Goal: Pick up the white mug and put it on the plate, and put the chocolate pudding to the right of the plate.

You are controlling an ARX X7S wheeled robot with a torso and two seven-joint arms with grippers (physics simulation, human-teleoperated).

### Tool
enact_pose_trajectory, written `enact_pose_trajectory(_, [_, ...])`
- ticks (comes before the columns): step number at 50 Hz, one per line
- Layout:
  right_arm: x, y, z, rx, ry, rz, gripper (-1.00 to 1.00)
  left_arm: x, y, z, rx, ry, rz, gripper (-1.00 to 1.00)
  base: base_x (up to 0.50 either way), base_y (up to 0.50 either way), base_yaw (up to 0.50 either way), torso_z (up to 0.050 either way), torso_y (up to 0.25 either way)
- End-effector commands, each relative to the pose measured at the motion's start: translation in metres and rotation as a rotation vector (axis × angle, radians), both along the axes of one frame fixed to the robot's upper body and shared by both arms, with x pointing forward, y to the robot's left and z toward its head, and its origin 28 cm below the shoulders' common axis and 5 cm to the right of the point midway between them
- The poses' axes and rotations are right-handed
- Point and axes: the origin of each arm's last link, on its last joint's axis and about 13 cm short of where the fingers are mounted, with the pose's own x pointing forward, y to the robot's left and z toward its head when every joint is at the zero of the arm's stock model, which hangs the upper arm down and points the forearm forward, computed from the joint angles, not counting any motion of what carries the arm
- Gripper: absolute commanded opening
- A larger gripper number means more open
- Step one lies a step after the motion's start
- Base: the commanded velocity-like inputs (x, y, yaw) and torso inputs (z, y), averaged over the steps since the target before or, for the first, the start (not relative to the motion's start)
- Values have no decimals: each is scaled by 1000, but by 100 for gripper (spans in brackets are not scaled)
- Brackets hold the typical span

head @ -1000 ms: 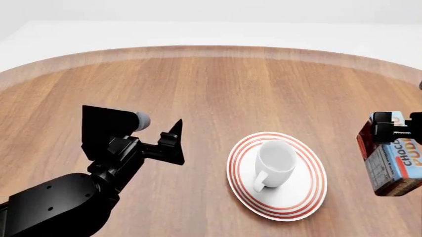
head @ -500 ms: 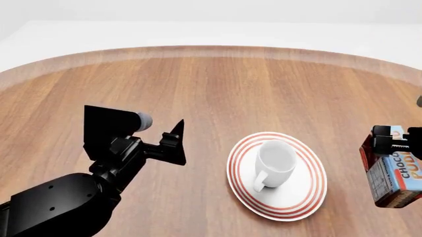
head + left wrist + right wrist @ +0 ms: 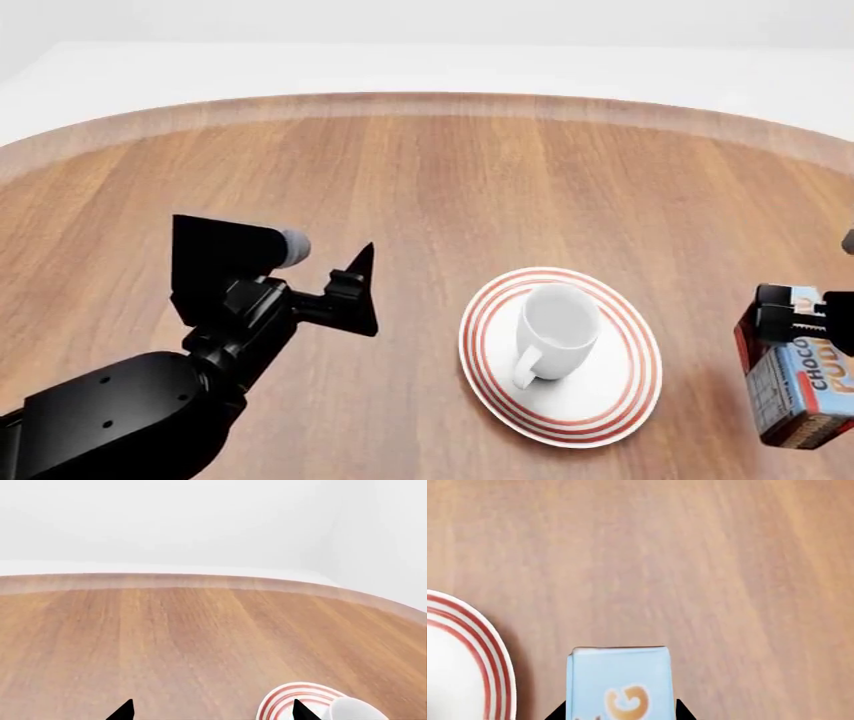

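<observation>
One chocolate pudding (image 3: 798, 380) carton is hanging at the right edge of the head view, held at its top by the right pincer (image 3: 801, 305), whose black fingers are clamping its two sides; its long axis is running roughly upright, tilted a little, with the orange lettering on the blue panel facing right and the dark brown side with fine print facing the plate. In the right wrist view the light blue top of the carton is sitting between the two dark fingertips, with bare wood beyond it and the ringed rim curving in at one side, apart from the carton. One plate (image 3: 561, 356) is lying flat on the wooden bench (image 3: 441, 170), just left of the carton with a strip of wood between them. One white mug (image 3: 555, 330) is standing upright on the plate, mouth up, slightly toward the far side of its middle, its loop handle pointing toward the robot and a little left. The left pincer (image 3: 358, 290) is hovering over bare wood to the left of the plate, well apart from it, holding nothing; in the left wrist view its two black tips are standing wide apart, with the plate's rim and the mug showing beside one tip.
</observation>
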Motion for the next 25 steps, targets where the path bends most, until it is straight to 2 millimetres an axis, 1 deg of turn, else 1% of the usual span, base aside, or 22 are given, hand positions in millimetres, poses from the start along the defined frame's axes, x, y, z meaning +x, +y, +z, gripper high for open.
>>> enact_pose_trajectory(1, [2,-5,-16,-3,11,-1,-100,0,-1,-1,1,1,-2,100,0,0,0,0,0])
enact_pose_trajectory(12, [0,-10,-35,11,28,-19,-100,0,-2,-1,3,3,-4,100,0,0,0,0,0])
enact_pose_trajectory(25, [-5,-12,-49,11,50,-43,-100,1,-3,-3,4,7,-8,100,0,0,0,0,0])
